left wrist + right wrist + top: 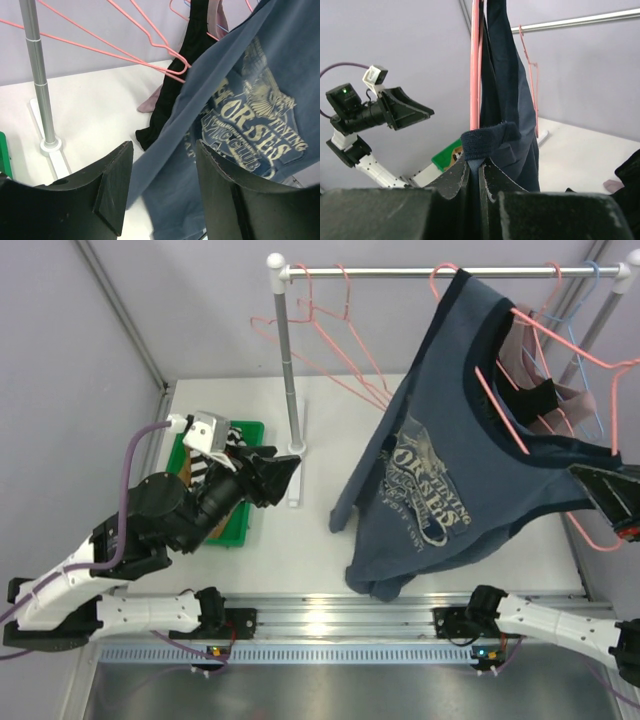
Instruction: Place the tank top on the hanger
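Observation:
The slate-blue tank top point(430, 460) with a cream print is held up in front of the rail, draped over a salmon-pink hanger point(500, 410) that is not hooked on the rail. My right gripper point(582, 476) is shut on the top's dark-edged strap at the right; the right wrist view shows the jaws point(480, 162) pinching the fabric point(502, 100) next to the pink hanger wire point(476, 65). My left gripper point(280, 475) is open and empty, raised left of the garment. In the left wrist view the gripper point(164, 150) faces the tank top point(240, 125) from a distance.
A rack pole point(290, 390) stands on a white base. Spare pink hangers point(330, 330) hang on the rail. A black top point(540, 400), a mauve top point(520, 360) and a light-blue hanger point(590, 330) hang behind. A green bin point(240, 530) lies under the left arm.

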{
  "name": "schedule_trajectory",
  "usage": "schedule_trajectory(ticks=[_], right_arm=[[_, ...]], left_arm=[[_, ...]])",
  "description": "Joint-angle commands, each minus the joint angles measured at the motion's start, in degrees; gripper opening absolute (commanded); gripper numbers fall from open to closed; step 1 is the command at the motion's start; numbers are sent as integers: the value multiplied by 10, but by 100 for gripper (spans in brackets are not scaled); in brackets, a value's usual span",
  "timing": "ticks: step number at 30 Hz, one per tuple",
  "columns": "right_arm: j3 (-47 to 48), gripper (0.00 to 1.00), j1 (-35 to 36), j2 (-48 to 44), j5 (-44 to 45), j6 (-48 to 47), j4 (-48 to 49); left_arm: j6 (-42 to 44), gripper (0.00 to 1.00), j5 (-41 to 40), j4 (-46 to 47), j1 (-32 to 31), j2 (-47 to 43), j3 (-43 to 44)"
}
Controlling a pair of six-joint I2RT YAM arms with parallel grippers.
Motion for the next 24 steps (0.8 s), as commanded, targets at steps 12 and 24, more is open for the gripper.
schedule_trajectory(ticks=[12,24], right_arm=[[133,0,-3,48,64,1,-115],[-74,0,8,64,147,-2,-34]], left_arm=[[13,57,-5,33,1,21,8],[10,57,-6,40,1,26,-5]])
